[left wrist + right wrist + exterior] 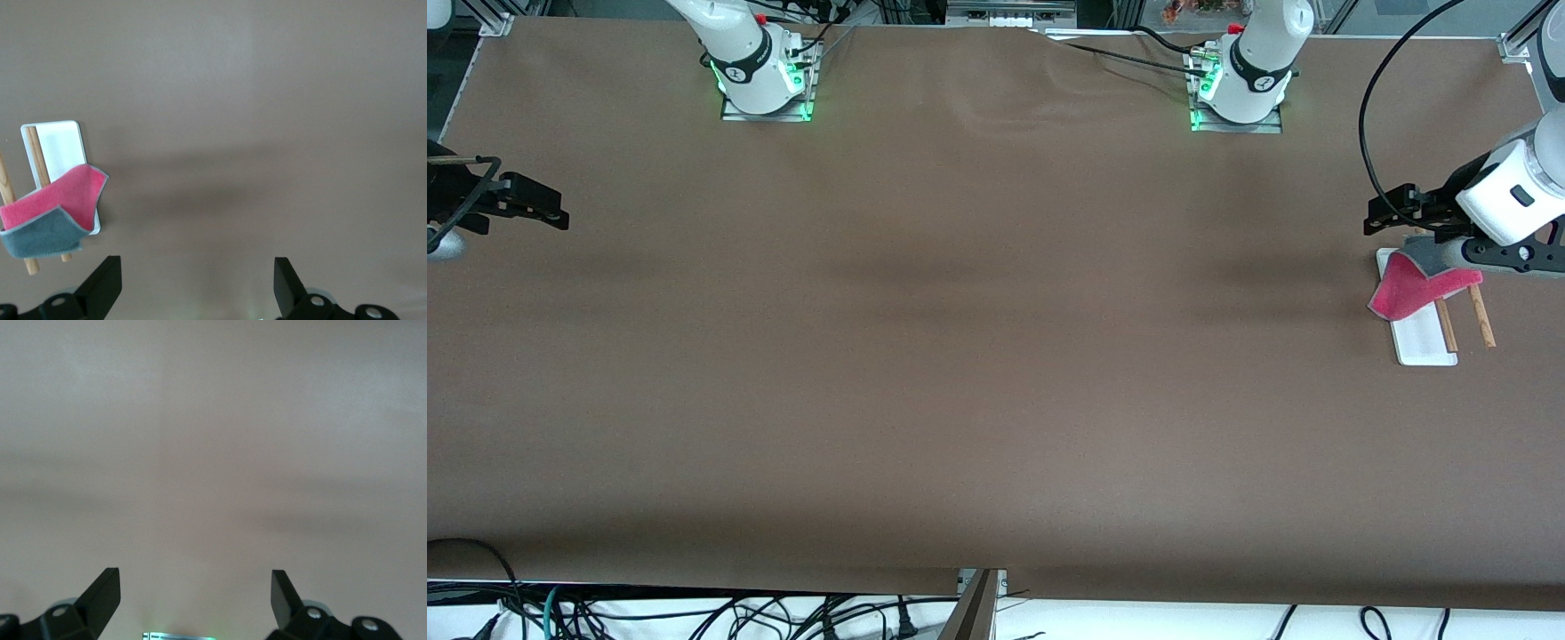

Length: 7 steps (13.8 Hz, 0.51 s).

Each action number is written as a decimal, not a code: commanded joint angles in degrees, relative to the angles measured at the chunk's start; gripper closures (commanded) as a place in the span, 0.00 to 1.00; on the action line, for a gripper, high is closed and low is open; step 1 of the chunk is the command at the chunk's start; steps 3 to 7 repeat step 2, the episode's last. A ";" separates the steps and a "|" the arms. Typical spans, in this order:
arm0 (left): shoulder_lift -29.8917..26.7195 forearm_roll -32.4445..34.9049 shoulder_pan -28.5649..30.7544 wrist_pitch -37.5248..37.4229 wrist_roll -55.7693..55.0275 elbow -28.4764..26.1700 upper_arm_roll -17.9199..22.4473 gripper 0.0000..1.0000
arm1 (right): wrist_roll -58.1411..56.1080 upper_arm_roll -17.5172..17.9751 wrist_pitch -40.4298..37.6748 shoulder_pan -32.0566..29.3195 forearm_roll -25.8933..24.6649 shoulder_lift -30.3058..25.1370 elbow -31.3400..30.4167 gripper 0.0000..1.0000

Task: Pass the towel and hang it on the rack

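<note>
Front view: at the right edge of the frame the towel (1400,292), pink-red side showing and grey on top, is draped over the rods of the rack (1423,342), so the hanging looks done; the left gripper (1392,213) is above it with jaws apart and empty, and the right gripper (543,206) waits at the left edge, jaws apart. Left wrist view: the towel sits folded over the rods at lower left, the jaws wide and empty. Right wrist view: only bare table (213,453) between spread, empty jaws.
</note>
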 commanded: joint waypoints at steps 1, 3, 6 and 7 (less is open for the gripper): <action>3.71 -2.42 0.38 -0.35 -0.47 4.80 0.29 0.00 | -0.86 -0.24 0.33 -0.24 0.80 -0.29 -0.09 0.00; 4.69 -2.78 0.91 -2.10 -0.03 6.40 0.38 0.00 | -0.86 -0.24 0.33 -0.24 0.80 -0.20 -0.09 0.00; 4.69 -2.78 0.91 -2.10 -0.03 6.40 0.38 0.00 | -0.86 -0.24 0.33 -0.24 0.80 -0.20 -0.09 0.00; 4.69 -2.78 0.91 -2.10 -0.03 6.40 0.38 0.00 | -0.86 -0.24 0.33 -0.24 0.80 -0.20 -0.09 0.00</action>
